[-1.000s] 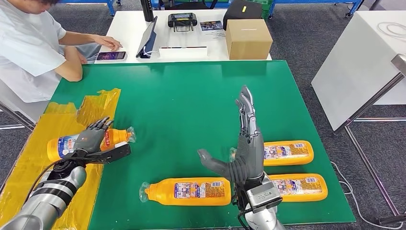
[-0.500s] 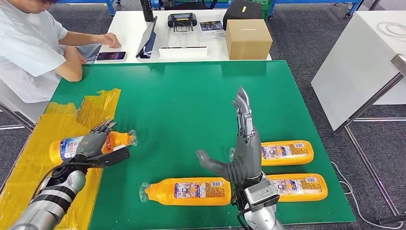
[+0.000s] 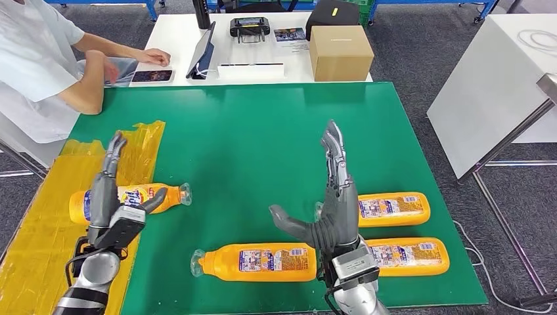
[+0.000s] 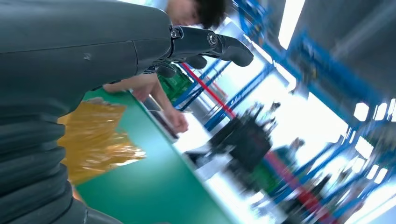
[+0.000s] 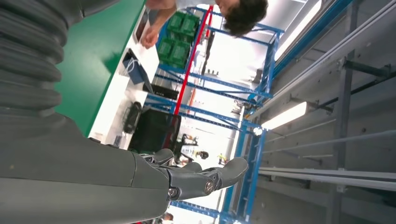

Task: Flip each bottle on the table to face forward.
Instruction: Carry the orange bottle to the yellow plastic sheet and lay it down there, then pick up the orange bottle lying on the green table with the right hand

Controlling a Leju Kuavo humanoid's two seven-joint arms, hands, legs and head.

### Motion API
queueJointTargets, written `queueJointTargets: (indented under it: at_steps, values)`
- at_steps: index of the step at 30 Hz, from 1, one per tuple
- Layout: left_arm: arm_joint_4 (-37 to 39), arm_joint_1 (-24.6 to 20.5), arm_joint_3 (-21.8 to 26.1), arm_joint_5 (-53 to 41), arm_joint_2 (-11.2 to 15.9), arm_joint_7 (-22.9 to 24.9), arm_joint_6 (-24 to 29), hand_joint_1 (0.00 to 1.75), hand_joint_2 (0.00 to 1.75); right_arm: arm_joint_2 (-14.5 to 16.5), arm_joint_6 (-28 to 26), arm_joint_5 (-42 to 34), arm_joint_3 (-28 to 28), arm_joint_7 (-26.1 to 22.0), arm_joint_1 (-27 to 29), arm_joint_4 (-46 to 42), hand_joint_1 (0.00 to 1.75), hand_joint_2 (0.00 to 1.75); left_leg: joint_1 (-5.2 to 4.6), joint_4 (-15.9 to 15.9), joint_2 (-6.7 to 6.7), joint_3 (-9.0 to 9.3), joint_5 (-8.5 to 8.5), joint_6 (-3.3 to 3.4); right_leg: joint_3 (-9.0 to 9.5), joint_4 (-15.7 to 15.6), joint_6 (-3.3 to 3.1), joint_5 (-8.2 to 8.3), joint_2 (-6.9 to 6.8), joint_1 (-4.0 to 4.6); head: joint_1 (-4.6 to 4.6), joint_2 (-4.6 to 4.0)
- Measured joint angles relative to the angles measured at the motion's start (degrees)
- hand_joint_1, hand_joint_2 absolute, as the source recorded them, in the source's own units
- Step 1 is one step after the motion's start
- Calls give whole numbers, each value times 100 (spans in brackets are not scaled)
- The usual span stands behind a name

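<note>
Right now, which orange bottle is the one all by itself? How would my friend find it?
Find the big green table, then the crinkly yellow sheet on its left side. The lone bottle lies at that sheet's edge, beside the robot's left hand. The other three bottles lie together near the right hand.

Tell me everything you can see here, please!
orange bottles: four, orange with labels, lying on the green table; one on the left, three near the right robot hand
yellow sheet: one, over the table's left edge
cardboard box: one, brown, on the white table behind
phone: one, by the person
tablet: one, dark, standing on the white table
person: one, white shirt, seated far left
left robot hand: open, above the left bottle
right robot hand: open, fingers upright
</note>
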Motion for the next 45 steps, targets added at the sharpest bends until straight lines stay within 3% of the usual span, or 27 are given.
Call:
queueJointTargets:
  at_steps: [8,15,21,26,37,45]
  values:
    - [-784,210,371,1089,-405,-54,-273,0,175,-58,-295,623,0,196,1,67,0,175,0,0,0,0,0,0,1,0,0,0,-1,0,-1,0]
    - [-1130,650,392,1256,-613,354,-862,0,175,-508,40,2867,-50,1486,88,290,0,175,-4,1,-1,-2,-2,2,0,-3,1,0,-1,-3,-1,0]
    - [-1408,1061,388,1255,-749,459,-1020,0,175,-1022,392,3702,-290,2035,375,419,0,175,-5,1,-1,-4,-4,2,-4,-5,1,-1,-1,-3,-1,0]
    - [-1481,1186,388,1257,-816,501,-1098,0,175,-1339,573,3895,-477,2245,580,491,0,175,-4,1,-1,-4,-4,2,-4,-4,1,0,-1,-1,-1,0]
    - [-1498,1229,387,1288,-876,512,-1217,0,175,-1698,805,3894,-746,2419,715,601,0,175,-4,1,-1,-4,-4,2,-4,-4,1,-1,-1,-3,-2,0]
    - [-1403,1134,335,1390,-878,515,-1384,0,175,-2110,1226,3721,-1283,2360,412,1004,0,175,-8,3,-1,-3,-3,3,-1,-5,7,4,-1,-5,-2,0]
